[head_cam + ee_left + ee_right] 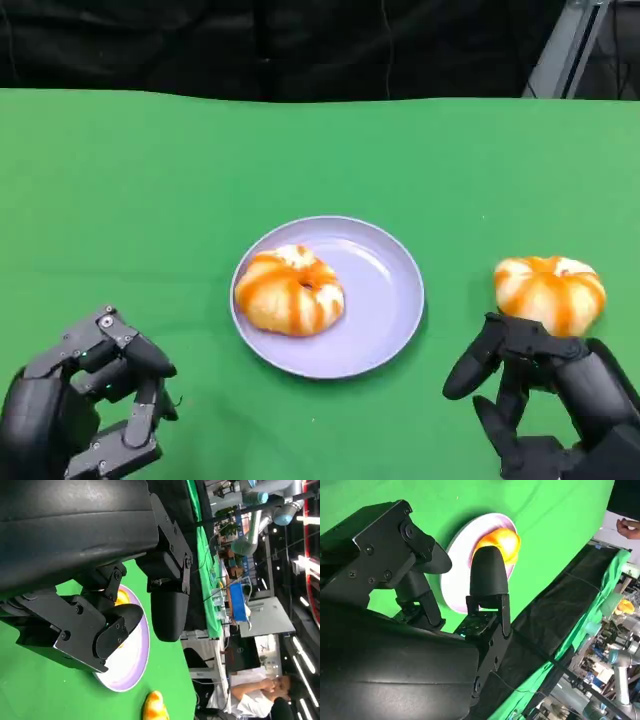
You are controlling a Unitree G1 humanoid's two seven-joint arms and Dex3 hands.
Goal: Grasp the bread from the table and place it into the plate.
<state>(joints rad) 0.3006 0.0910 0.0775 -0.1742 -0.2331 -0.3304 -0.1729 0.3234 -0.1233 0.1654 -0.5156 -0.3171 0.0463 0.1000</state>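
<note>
Fingers of the black right hand [545, 400] nearly closed and empty, just short of the round orange-striped bread on the table [550, 292]; contact is hard to judge from above. A second striped bread [289, 290] already lies in the round lilac plate [390, 300]. The left hand [85, 410] hovers nearly closed, empty, well apart. The bun looks light, soft and squashable, so a gentle hold across its sides seems best.

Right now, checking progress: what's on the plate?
One bread lies on the plate, left of centre. The plate surface under it is hidden.
</note>
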